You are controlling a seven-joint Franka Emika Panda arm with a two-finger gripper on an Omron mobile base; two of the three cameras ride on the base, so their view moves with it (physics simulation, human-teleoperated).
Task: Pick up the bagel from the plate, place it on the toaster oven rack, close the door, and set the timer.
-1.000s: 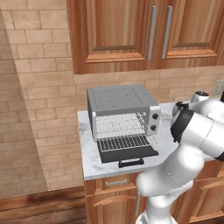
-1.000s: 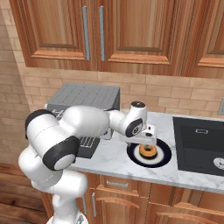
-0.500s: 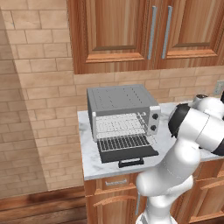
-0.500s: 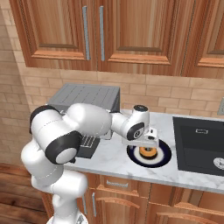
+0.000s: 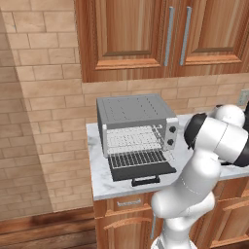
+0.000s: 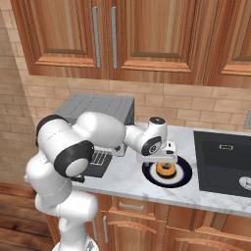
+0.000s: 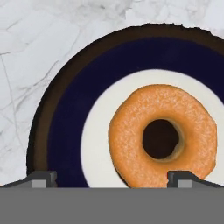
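Bagel (image 7: 162, 135) sat flat on the plate (image 7: 65, 113), right of centre in the hand view, hole facing the camera. In the right base view the bagel (image 6: 165, 169) lay mid-plate (image 6: 184, 172), lower centre-right of the frame, on the marble counter (image 6: 122, 179). Gripper (image 7: 113, 177) was over the plate, off to one side of the bagel, jaws fully apart and holding nothing; the two fingertips (image 7: 43, 178) showed at the bottom edge, the right one just below the bagel's rim. Black sink (image 6: 223, 162) was at the frame's right, just beside the plate. In the left base view the toaster oven (image 5: 136, 124) sat mid-frame, its door (image 5: 141, 168) dropped open and flat, and the rack (image 5: 133, 138) visible inside the cavity.
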